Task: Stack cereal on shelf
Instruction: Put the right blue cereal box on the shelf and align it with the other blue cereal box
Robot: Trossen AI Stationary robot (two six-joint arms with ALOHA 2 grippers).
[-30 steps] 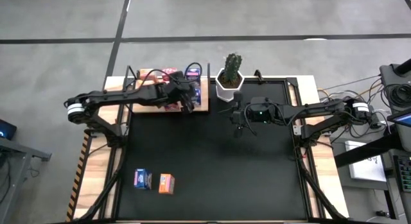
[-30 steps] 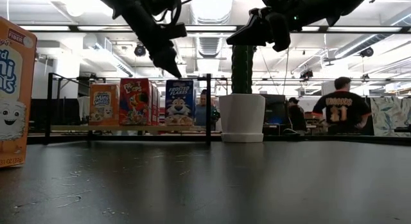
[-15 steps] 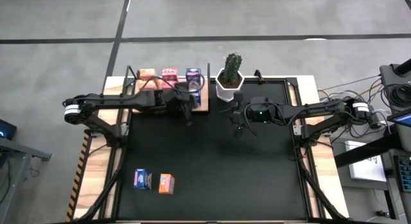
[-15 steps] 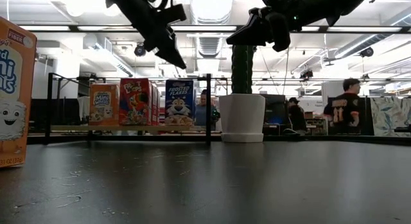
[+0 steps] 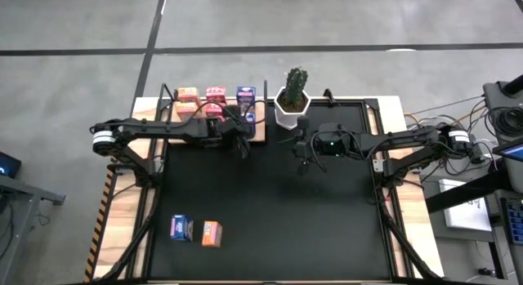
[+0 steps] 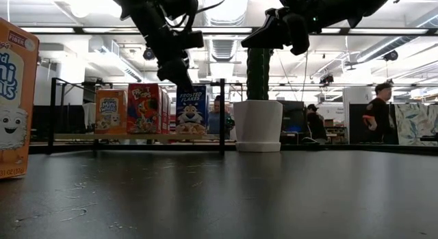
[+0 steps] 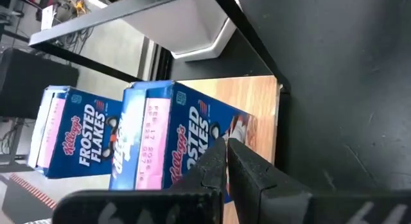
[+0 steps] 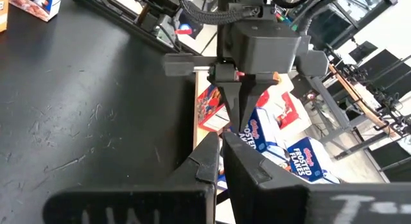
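Note:
The shelf [image 5: 258,128] stands at the table's far left. On it stand an orange [image 6: 109,111], a pink-red [image 6: 144,108] and a blue cereal box [image 6: 191,109] in a row. The left wrist view shows two blue boxes [image 7: 168,142], one behind the other. My left gripper [image 5: 243,150] is shut and slants down at the shelf's near right corner, its tips [image 6: 183,81] just above the front blue box. My right gripper [image 5: 301,161] hangs shut and empty above the mat's far part. A blue box [image 5: 181,228] and an orange box [image 5: 212,233] lie on the mat near the front. My left gripper's shut fingertips [image 7: 225,161] slant down toward the front face of the nearer blue box [image 7: 186,153] from the table's near side. I cannot tell whether they touch it. The box stands upright on the shelf board [image 7: 260,115].
A cactus in a white pot [image 5: 291,105] stands just right of the shelf, between the two grippers. Thin black posts [image 6: 222,116] rise at the shelf's edges. The black mat [image 5: 270,220] covers the table. People move about in the room behind.
My left gripper has drawn back from over the shelf toward the table's near edge, rising and then sinking in front of the blue box, still shut. The nearer orange and pink-red boxes, earlier covered by the arm in the high view, now show. My right gripper has kept still.

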